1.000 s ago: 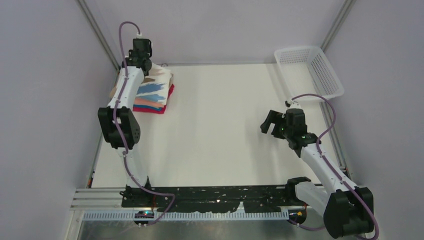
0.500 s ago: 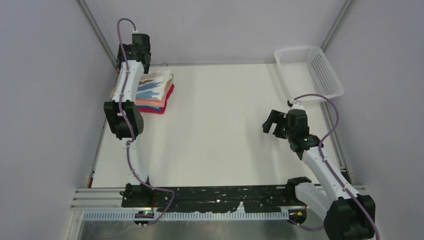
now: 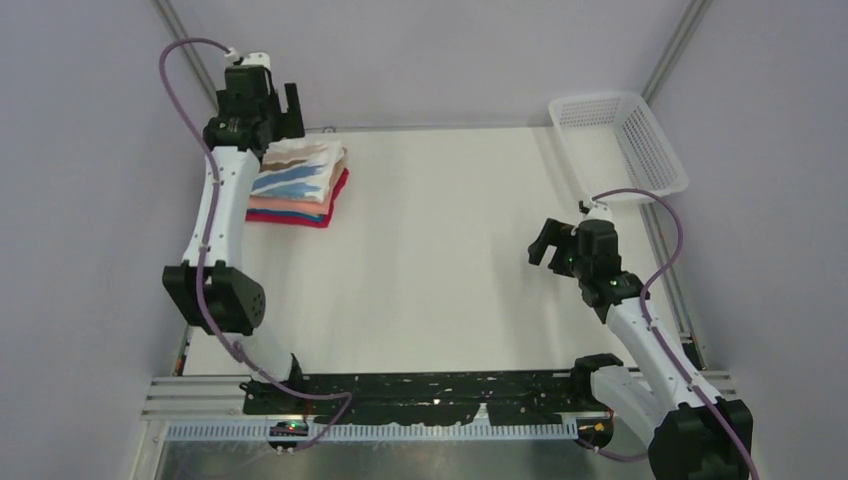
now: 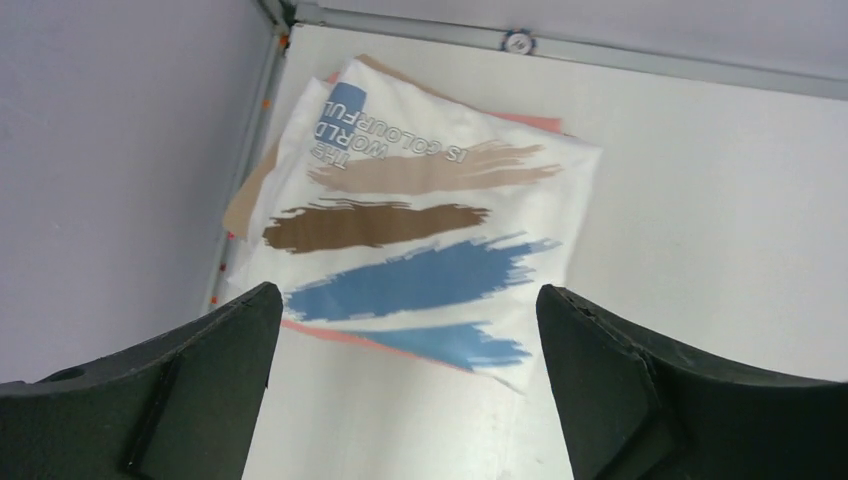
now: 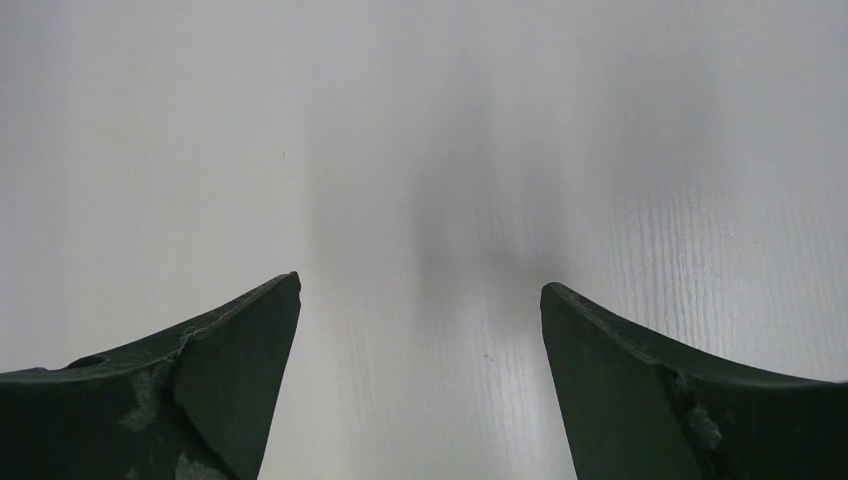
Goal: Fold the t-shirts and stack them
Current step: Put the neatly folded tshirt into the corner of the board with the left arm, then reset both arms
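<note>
The t-shirts lie as a folded stack [image 3: 300, 190] at the table's back left corner. On top is the white one with blue, tan and brown streaks [image 4: 420, 230]. Salmon-pink [image 4: 325, 333] and beige [image 4: 245, 200] edges show under it, and crimson [image 3: 335, 200] at the bottom. My left gripper [image 3: 280, 115] hangs above the stack's back left edge, open and holding nothing; in its wrist view the left gripper [image 4: 405, 300] frames the printed shirt from above. My right gripper [image 3: 545, 245] is open over bare table at the right, and the right gripper [image 5: 420, 290] has only tabletop between its fingers.
A white mesh basket [image 3: 620, 140] sits at the back right corner. Walls and a metal frame rail [image 4: 600, 50] close the table's back and left sides right beside the stack.
The left gripper has opened and let go of the white printed shirt, then risen above the stack's back left edge. The right arm has only drifted slightly.
</note>
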`<move>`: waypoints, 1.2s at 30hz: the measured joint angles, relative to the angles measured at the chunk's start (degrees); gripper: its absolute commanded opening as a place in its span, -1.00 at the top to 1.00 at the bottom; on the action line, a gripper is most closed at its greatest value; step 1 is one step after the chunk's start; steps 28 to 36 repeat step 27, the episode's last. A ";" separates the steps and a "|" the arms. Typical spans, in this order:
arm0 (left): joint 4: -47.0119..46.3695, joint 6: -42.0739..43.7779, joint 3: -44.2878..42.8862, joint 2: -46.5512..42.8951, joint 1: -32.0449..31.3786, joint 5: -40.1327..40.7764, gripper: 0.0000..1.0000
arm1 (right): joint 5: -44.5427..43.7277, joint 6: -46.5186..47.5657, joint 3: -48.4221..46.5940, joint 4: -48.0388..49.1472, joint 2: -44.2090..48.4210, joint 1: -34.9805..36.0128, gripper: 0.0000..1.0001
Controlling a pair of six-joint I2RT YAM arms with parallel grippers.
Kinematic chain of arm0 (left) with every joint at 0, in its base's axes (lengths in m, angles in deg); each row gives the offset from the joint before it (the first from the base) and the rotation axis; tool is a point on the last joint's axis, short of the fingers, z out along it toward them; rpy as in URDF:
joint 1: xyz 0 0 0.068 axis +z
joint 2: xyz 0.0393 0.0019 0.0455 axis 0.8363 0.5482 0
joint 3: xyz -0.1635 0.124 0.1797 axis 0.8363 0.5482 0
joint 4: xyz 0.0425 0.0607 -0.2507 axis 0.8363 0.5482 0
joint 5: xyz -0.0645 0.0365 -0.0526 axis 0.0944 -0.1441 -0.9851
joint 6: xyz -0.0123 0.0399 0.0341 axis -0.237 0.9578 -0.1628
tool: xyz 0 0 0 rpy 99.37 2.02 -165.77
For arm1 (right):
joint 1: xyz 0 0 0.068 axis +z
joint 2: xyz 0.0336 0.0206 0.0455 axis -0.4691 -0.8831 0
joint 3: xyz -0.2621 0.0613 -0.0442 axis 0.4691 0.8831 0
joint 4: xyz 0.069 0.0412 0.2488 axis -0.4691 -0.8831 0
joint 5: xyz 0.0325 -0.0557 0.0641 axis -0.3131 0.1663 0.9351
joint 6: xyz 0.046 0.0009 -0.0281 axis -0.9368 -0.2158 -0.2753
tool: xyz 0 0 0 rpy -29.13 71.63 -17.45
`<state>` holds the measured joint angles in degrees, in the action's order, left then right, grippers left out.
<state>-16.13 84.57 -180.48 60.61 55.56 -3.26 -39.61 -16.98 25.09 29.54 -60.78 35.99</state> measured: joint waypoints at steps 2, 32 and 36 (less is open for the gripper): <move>-2.86 -3.06 6.78 -7.85 -0.83 -2.40 -0.99 | -0.31 -0.04 0.17 -0.02 0.81 0.00 -0.90; -35.23 -23.67 92.54 -68.17 -21.55 -0.22 -0.99 | -2.34 -2.91 7.89 7.39 9.55 0.00 -0.90; -35.23 -23.67 92.54 -68.17 -21.55 -0.22 -0.99 | -2.34 -2.91 7.89 7.39 9.55 0.00 -0.90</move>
